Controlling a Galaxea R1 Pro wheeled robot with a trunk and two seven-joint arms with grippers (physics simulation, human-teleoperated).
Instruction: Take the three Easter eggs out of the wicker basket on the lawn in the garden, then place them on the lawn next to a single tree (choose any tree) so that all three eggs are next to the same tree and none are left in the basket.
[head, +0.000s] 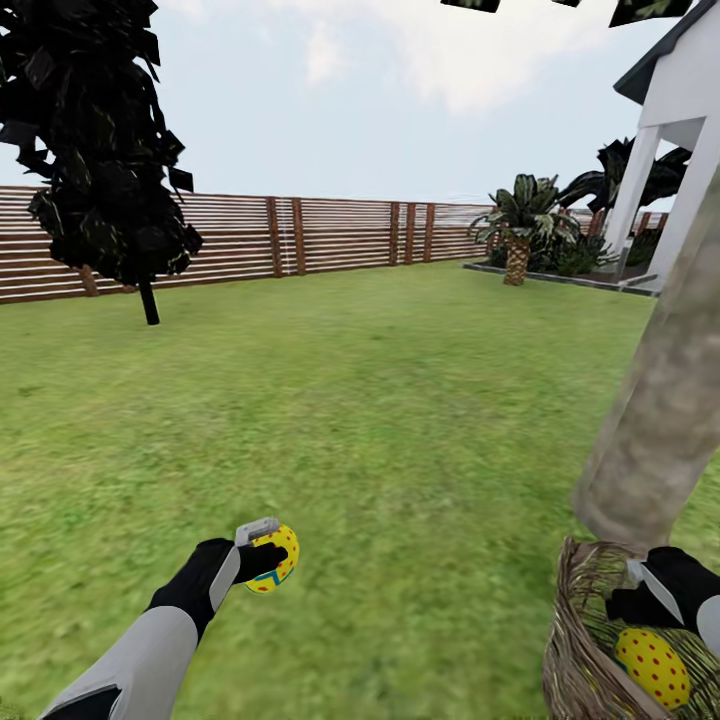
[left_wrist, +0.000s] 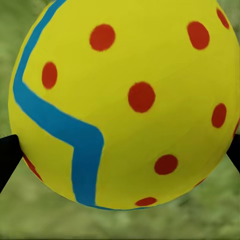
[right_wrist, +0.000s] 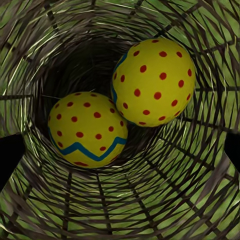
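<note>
My left gripper (head: 262, 560) is shut on a yellow Easter egg (head: 278, 557) with red dots and a blue zigzag band, held low over the lawn (head: 380, 420). The same egg (left_wrist: 125, 100) sits close up between the black fingertips (left_wrist: 7, 157) in the left wrist view. At the lower right stands the wicker basket (head: 572, 640), right beside the thick grey-brown tree trunk (head: 665, 400). My right gripper (head: 645, 592) hangs open just above the basket's mouth. Inside the basket (right_wrist: 120, 210) lie two eggs: one with a blue zigzag (right_wrist: 87, 129) and one mostly dotted (right_wrist: 154, 82). One egg (head: 652, 666) shows through the rim.
A brown slatted fence (head: 330, 235) closes the far side of the lawn. A dark narrow tree (head: 100, 150) stands at the back left. Broad-leaved plants (head: 522, 225) and the white house (head: 680, 150) are at the back right. Open grass lies between me and the fence.
</note>
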